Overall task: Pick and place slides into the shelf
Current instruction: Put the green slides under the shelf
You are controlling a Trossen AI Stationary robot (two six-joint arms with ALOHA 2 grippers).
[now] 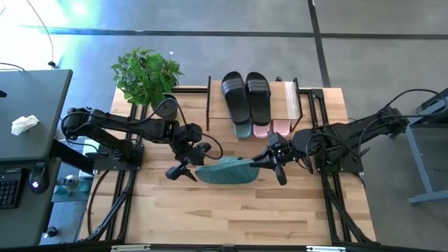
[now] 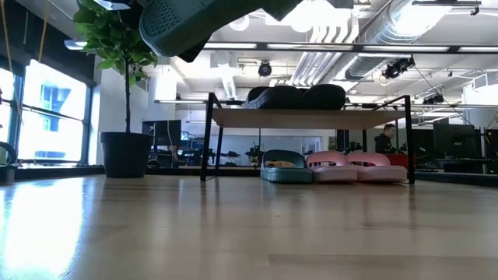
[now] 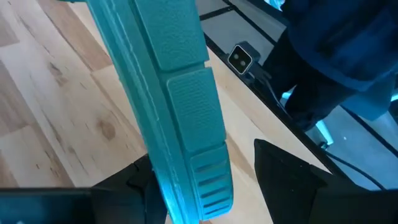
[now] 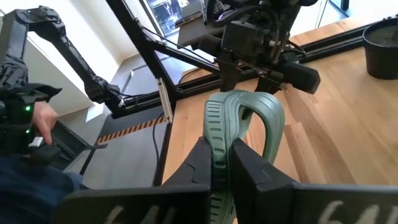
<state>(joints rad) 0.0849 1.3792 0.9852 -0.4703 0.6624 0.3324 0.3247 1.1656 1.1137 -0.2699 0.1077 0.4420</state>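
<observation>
Green slide [image 1: 225,170] aloft: right claw [image 1: 271,164] clamped, left claw [image 1: 187,162] spread.

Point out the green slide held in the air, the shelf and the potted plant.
green slide [image 1: 227,170], high view, on its sole.
shelf [image 2: 311,117], low view, on its top board's front edge.
potted plant [image 1: 145,73], high view, on its leaves.

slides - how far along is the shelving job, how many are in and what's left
Done: five slides on the shelf, two black ones on top, one green and two pink underneath. In hand: the last green slide, off the table, pinched by the right gripper, left gripper open around its other end. Left: placing it.
</observation>
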